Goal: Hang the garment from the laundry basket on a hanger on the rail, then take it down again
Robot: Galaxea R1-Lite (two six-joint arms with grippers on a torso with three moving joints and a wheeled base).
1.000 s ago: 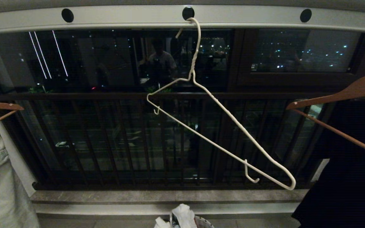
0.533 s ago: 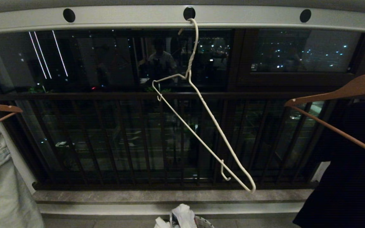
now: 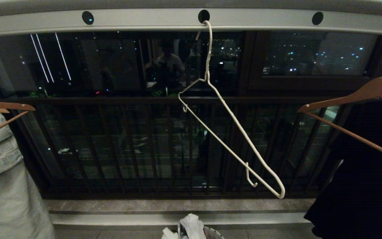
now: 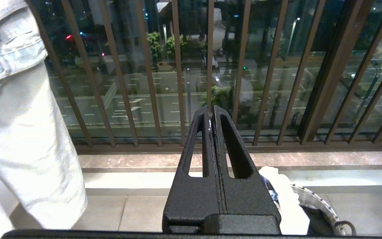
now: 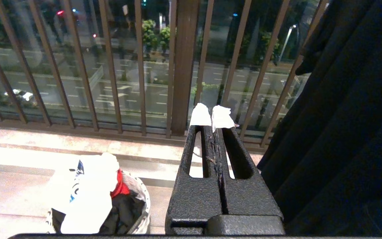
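The white wire hanger (image 3: 207,56) hangs tilted from a hole in the pale grey rail (image 3: 144,20), bare, with its long end low to the right. The garment (image 3: 191,225), a white T-shirt with a blue print, lies heaped in the laundry basket (image 3: 212,233) on the floor below. It also shows in both wrist views as the garment (image 5: 88,189) in the basket (image 5: 141,205), and as the garment (image 4: 287,199) in the basket (image 4: 313,199). My left gripper (image 4: 212,111) is shut and empty, low and left of the basket. My right gripper (image 5: 212,116), white-taped at the tips, is shut and empty to the basket's right. Neither arm shows in the head view.
A black garment (image 3: 360,186) hangs on a brown wooden hanger (image 3: 360,94) at the right, close to my right gripper. Pale denim (image 3: 2,186) hangs at the left. The dark barred balcony railing (image 3: 144,99) and a stone sill (image 3: 177,205) lie ahead. A red cloth (image 5: 121,186) sits in the basket.
The wire hanger is swinging on its hook: its low end went left, then back to the right. The rail and the things hanging from it have shifted slightly.
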